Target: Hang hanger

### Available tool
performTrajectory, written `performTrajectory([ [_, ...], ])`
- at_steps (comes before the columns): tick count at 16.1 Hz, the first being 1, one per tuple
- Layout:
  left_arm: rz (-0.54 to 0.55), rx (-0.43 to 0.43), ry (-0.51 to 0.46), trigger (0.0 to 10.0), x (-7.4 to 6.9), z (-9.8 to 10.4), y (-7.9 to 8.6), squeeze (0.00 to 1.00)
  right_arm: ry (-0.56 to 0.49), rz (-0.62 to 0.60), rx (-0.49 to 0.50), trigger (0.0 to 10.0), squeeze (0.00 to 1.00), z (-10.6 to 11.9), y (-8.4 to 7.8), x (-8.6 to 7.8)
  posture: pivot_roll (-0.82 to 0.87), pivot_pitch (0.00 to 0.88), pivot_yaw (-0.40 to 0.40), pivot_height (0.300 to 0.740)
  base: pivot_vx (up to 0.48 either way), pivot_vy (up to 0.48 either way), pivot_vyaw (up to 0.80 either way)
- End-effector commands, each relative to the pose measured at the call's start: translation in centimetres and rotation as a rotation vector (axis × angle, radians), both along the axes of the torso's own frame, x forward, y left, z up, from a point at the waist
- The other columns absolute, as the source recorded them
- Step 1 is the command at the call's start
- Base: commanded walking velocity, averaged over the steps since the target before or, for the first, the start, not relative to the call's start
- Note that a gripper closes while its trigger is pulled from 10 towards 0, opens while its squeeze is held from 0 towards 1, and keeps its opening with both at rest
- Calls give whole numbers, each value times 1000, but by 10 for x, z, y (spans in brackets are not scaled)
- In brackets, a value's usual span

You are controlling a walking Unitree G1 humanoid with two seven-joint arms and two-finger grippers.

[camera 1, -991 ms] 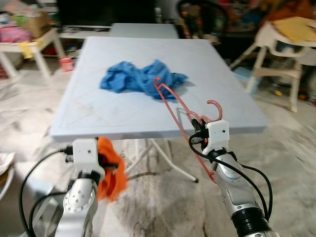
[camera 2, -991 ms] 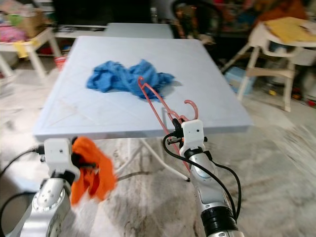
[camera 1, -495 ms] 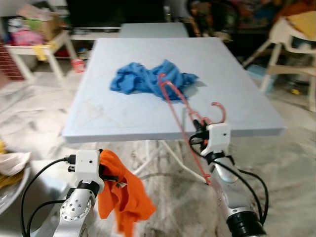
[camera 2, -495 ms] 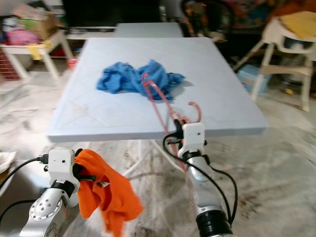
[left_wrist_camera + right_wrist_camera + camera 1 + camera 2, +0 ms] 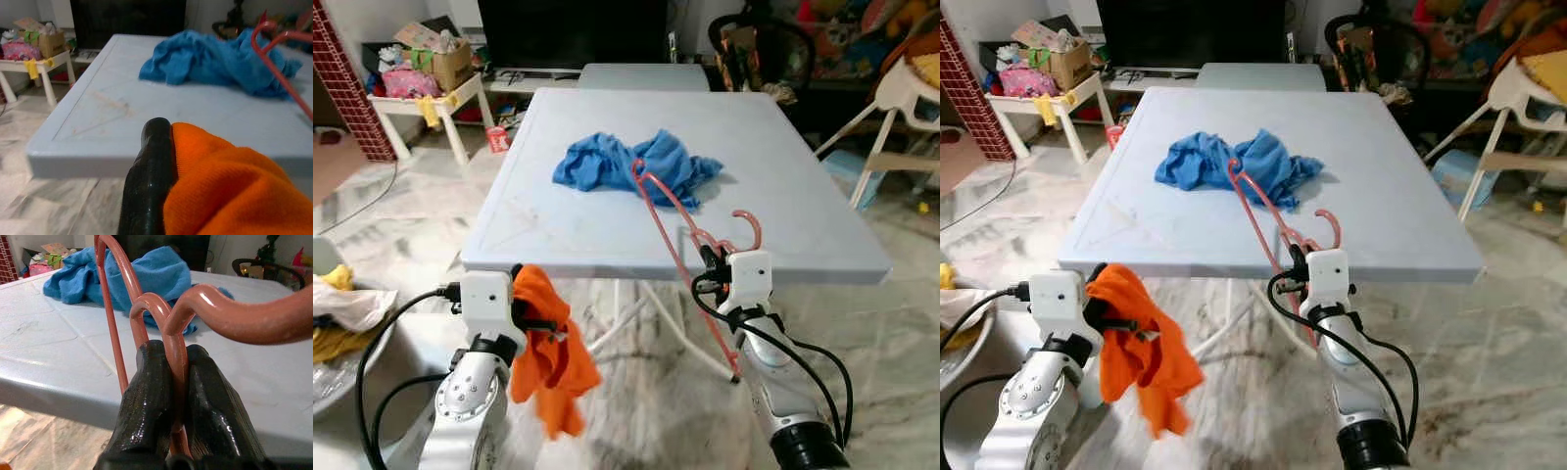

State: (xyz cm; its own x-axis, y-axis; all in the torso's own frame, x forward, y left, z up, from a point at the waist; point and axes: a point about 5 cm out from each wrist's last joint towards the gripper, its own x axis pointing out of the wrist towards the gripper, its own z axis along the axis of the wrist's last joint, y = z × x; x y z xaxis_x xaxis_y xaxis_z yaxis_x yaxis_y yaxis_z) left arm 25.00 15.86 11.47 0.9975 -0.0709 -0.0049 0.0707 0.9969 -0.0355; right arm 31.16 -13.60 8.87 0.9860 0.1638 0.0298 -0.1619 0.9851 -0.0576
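Marble floor, grey table [image 5: 783, 211] (blue cloth [image 5: 636, 166] atop); claws grip hanger [image 5: 677, 220], orange cloth [image 5: 551, 357].

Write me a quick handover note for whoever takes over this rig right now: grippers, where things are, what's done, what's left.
Right gripper: shut on the pink hanger, held in front of the table's near edge.
Left gripper: shut on the orange cloth, which dangles below the table edge.
Blue cloth: bunched on the tabletop.
Done: hanger and orange cloth are both in hand.
Left: hanger is not yet hung; no rail or hook can be made out.
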Motion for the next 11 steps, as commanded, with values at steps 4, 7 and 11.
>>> performTrajectory([
  [4,-1,-5,-43,10000,2,12,0,0,-11,16,-8,10000,0,5,3,5,50,0,-6,740,320,0,0],
  [7,-9,-9,-47,10000,4,14,-3,0,-12,14,-9,10000,0,6,1,5,43,0,-6,740,320,0,0],
  [11,-21,-11,-45,10000,5,14,-6,0,-13,19,-14,10000,0,7,1,5,37,0,-14,740,321,0,-770],
])
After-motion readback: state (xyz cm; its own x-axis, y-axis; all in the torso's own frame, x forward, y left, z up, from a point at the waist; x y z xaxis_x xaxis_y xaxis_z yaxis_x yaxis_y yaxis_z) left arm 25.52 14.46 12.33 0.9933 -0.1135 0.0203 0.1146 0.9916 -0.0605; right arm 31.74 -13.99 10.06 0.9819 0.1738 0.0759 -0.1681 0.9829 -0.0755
